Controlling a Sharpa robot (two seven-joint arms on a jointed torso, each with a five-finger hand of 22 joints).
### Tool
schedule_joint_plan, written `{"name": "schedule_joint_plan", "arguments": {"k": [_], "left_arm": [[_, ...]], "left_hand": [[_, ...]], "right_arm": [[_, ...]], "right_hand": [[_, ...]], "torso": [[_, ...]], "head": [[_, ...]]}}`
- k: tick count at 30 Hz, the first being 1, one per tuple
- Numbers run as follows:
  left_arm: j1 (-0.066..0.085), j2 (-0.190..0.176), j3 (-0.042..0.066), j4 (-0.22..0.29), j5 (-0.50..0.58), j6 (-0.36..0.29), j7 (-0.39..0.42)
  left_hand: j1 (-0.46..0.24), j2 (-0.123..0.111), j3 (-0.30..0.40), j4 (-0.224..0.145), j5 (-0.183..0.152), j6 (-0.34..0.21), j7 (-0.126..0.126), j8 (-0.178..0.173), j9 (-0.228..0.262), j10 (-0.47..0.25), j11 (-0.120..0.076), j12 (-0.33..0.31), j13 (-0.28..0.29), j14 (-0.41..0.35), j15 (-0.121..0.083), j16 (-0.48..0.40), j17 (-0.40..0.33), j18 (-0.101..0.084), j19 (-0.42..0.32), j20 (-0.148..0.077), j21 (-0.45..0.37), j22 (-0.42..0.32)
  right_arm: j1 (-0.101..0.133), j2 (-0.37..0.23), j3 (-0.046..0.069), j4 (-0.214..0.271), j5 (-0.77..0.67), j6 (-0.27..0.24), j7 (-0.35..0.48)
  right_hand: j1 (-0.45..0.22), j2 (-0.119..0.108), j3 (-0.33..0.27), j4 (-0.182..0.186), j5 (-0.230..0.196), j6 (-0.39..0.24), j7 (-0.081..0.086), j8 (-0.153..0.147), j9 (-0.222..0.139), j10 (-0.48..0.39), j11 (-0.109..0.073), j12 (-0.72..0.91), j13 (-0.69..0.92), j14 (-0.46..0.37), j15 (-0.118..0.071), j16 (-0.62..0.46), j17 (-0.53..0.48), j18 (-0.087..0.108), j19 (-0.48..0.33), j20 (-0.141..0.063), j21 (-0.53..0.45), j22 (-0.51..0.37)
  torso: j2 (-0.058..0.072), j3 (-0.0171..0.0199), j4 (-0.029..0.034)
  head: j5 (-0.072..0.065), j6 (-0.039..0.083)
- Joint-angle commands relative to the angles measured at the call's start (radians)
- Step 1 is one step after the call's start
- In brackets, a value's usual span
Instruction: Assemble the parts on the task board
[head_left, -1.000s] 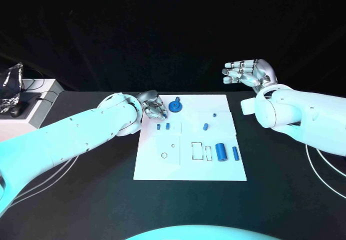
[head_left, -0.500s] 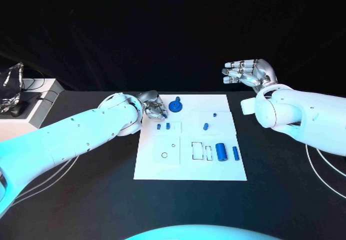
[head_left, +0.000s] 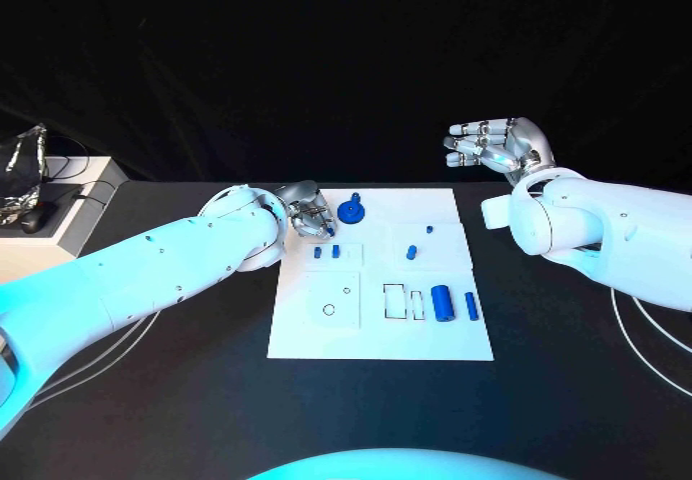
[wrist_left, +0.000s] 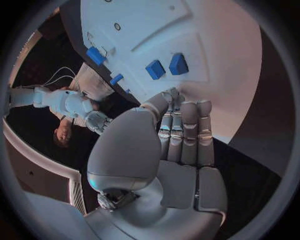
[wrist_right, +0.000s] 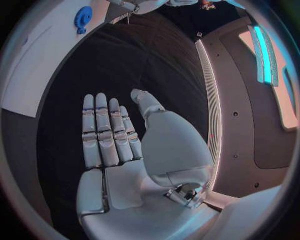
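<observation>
- My left hand (head_left: 304, 212) sits at the far left corner of the task board (head_left: 378, 340), low over its edge, fingers nearly closed, holding a small blue part.
- The blue gear (head_left: 351, 212) lies just beside that hand on the board's far strip.
- Two small blue blocks (wrist_left: 165, 66) lie just past my left fingertips; two more small parts (head_left: 414, 250) lie near the board's middle.
- Two blue cylinders (head_left: 454, 303) stand side by side near the board's right edge, beside rectangular slots (head_left: 402, 302).
- My right hand (head_left: 495, 146) is raised beyond the board's far right corner, well apart from it, fingers side by side, grasping nothing.
- Bare black table (head_left: 577, 400) lies around the board's near and right edges.
</observation>
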Motion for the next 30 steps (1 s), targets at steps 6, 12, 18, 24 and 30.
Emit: {"name": "schedule_joint_plan", "arguments": {"k": [6,12,18,24,30], "left_arm": [[-0.004,0.011,-0.01,0.002,-0.002,0.036,-0.001],[-0.004,0.01,-0.013,0.003,-0.007,0.065,-0.017],[-0.004,0.011,-0.015,0.003,-0.011,0.083,-0.026],[-0.004,0.009,-0.017,0.009,-0.007,0.066,-0.025],[-0.005,0.006,-0.017,0.018,0.004,0.036,-0.019]], "left_hand": [[-0.003,0.01,0.002,-0.004,0.004,0.006,-0.001,0.004,0.002,0.008,0.0,0.001,0.0,0.005,-0.003,-0.005,0.001,0.01,-0.002,-0.006,0.004,0.013],[-0.003,0.009,0.001,-0.006,0.004,0.009,-0.002,0.005,0.002,0.009,0.0,0.005,-0.002,0.004,-0.003,-0.009,0.007,0.009,-0.003,-0.007,0.006,0.013],[-0.004,0.009,0.003,-0.01,0.004,0.009,-0.003,0.005,0.001,0.004,0.0,0.016,-0.006,0.0,-0.003,-0.008,0.015,0.007,-0.008,-0.008,0.011,0.015],[-0.003,0.008,0.001,-0.01,0.004,0.006,-0.001,0.005,0.001,0.001,0.0,0.018,-0.006,-0.003,-0.002,-0.01,0.015,0.007,-0.01,-0.007,0.011,0.014],[0.0,0.008,-0.005,-0.009,0.004,-0.011,0.004,0.004,0.001,-0.004,0.003,0.021,-0.006,-0.005,-0.001,-0.013,0.014,0.007,-0.011,-0.006,0.01,0.014]], "right_arm": [[-0.001,0.0,0.001,0.001,-0.007,0.016,0.01],[-0.001,-0.001,0.001,0.001,-0.007,0.017,0.01],[-0.001,0.0,0.001,0.0,-0.007,0.017,0.01],[-0.002,0.001,0.001,0.0,-0.007,0.018,0.01],[-0.002,0.001,0.001,0.001,-0.007,0.018,0.011]], "right_hand": [[-0.007,0.001,0.01,0.003,0.005,0.007,0.0,-0.001,0.0,0.002,-0.003,-0.005,0.0,-0.003,-0.004,-0.004,-0.001,-0.006,-0.001,-0.002,-0.004,-0.001],[-0.007,0.0,0.011,0.003,0.005,0.007,0.0,-0.001,0.0,0.002,-0.003,-0.005,0.0,-0.002,-0.004,-0.004,-0.001,-0.006,-0.001,-0.002,-0.004,-0.001],[-0.007,0.0,0.011,0.003,0.005,0.007,0.0,-0.001,0.0,0.002,-0.003,-0.005,0.0,-0.002,-0.004,-0.004,-0.001,-0.006,-0.001,-0.002,-0.004,-0.001],[-0.007,0.0,0.011,0.003,0.005,0.007,0.0,-0.001,0.0,0.002,-0.003,-0.005,0.0,-0.002,-0.004,-0.004,-0.001,-0.006,-0.001,-0.002,-0.004,-0.001],[-0.007,0.0,0.011,0.003,0.005,0.007,0.0,-0.001,0.0,0.002,-0.003,-0.005,0.0,-0.002,-0.004,-0.004,-0.001,-0.006,-0.001,-0.002,-0.004,-0.001]], "torso": [[0.0,0.0003,0.0007],[0.0,0.0002,0.0007],[0.0,-0.0002,0.0006],[-0.001,-0.0002,0.0019],[0.0,-0.0013,0.0011]], "head": [[-0.002,-0.002],[-0.003,-0.004],[-0.002,-0.005],[-0.001,-0.008],[0.0,-0.009]]}}
